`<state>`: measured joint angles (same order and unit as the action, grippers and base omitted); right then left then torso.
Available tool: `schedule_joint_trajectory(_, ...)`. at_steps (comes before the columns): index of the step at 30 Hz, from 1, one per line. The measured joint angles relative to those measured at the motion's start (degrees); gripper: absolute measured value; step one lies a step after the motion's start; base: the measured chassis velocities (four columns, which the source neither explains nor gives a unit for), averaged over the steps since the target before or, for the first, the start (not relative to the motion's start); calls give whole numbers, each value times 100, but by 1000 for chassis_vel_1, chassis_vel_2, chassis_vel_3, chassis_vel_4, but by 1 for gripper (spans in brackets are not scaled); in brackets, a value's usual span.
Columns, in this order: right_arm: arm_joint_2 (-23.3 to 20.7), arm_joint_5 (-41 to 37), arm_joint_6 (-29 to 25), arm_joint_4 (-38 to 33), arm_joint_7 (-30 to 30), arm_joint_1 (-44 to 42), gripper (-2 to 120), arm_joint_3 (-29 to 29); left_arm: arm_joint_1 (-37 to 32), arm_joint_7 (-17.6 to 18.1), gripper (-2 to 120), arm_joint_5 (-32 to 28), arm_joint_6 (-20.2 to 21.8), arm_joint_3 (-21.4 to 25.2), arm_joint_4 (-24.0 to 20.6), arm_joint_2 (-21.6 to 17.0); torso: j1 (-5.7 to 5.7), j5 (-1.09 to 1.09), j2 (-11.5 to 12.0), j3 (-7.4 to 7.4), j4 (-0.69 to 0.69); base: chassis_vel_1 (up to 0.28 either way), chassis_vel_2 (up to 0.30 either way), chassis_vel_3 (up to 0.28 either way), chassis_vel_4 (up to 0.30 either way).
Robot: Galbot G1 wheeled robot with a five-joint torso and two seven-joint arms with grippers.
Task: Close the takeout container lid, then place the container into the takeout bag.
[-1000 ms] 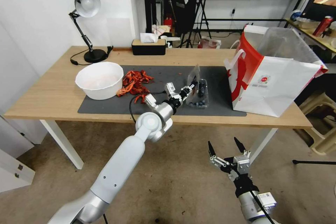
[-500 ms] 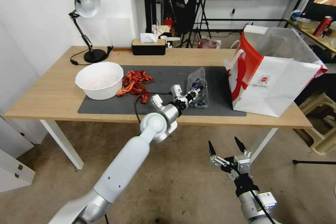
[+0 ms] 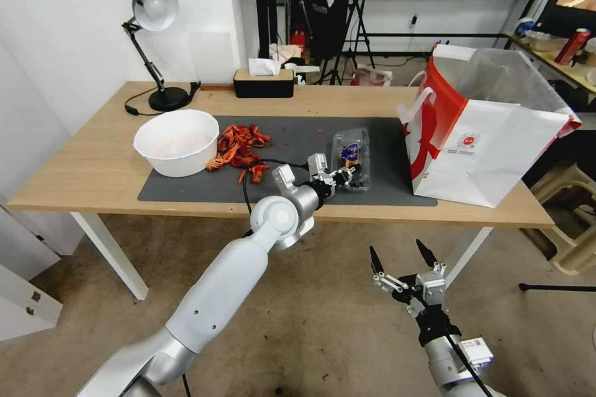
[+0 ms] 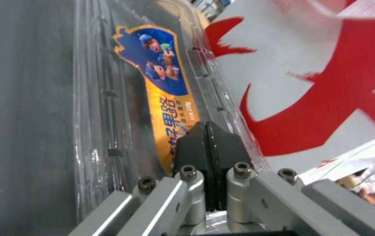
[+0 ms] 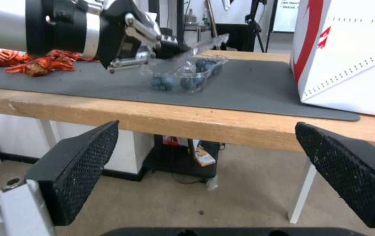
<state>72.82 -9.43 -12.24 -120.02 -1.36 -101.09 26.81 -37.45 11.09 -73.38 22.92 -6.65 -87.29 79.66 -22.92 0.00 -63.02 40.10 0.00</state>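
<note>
Takeout bag [image 3: 490, 136] standing open at the table's right end, well right of everything else. Takeout container [image 3: 351, 169] on the grey mat [image 3: 186, 189], just left of the bag. Lid [image 3: 349, 152], upright a second ago, now swung down nearly flat but not yet snapped. Left gripper [image 3: 345, 175] shut and empty, fingertips pressing on top of lid. Right gripper [image 3: 402, 258] spread open, parked below table.
</note>
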Motion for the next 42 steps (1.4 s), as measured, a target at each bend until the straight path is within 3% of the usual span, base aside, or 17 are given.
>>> schedule_joint_trajectory(6, -88, -145, 79, -109, -2, 44, 100, 39, 72, 315, 0, 86, 212, -47, -29, -7, 0, 0, 0, 0, 0, 0, 0, 0, 0)
schedule_joint_trajectory(14, -293, -989, 495, -381, -79, 371, 100, 149, 133, 537, 0, 134, 307, -70, -37, -40, -1, 0, -1, 0, -1, 0, 0, 0, 0)
schedule_joint_trajectory(17, -471, -1936, 889, -540, -233, 817, 100, 258, 140, 598, 0, 131, 310, -72, -49, -55, -1, 0, 0, 0, 0, 0, 0, 0, 0)
schedule_joint_trajectory(23, -651, -2905, 1298, -557, -534, 1424, 100, 305, 135, 634, 0, 117, 310, -73, -64, -54, -1, 0, 0, 1, 1, 0, 0, 0, 0)
schedule_joint_trajectory(28, -746, -4117, 1913, -490, -1178, 2052, 100, 174, 130, 659, 0, 101, 302, -66, -67, -49, -1, 0, 0, 1, 0, 0, 0, 0, 0)
schedule_joint_trajectory(30, -780, -4934, 2283, -463, -1673, 2378, 100, 107, 129, 667, 0, 88, 299, -58, -71, -50, -1, 0, 0, 1, 0, 0, 0, 0, 0)
schedule_joint_trajectory(42, -923, -6663, 3080, -212, -2556, 3145, 100, 75, 131, 665, 0, 71, 268, -37, -11, -24, 0, -1, 1, 0, -1, 0, 0, 0, 0)
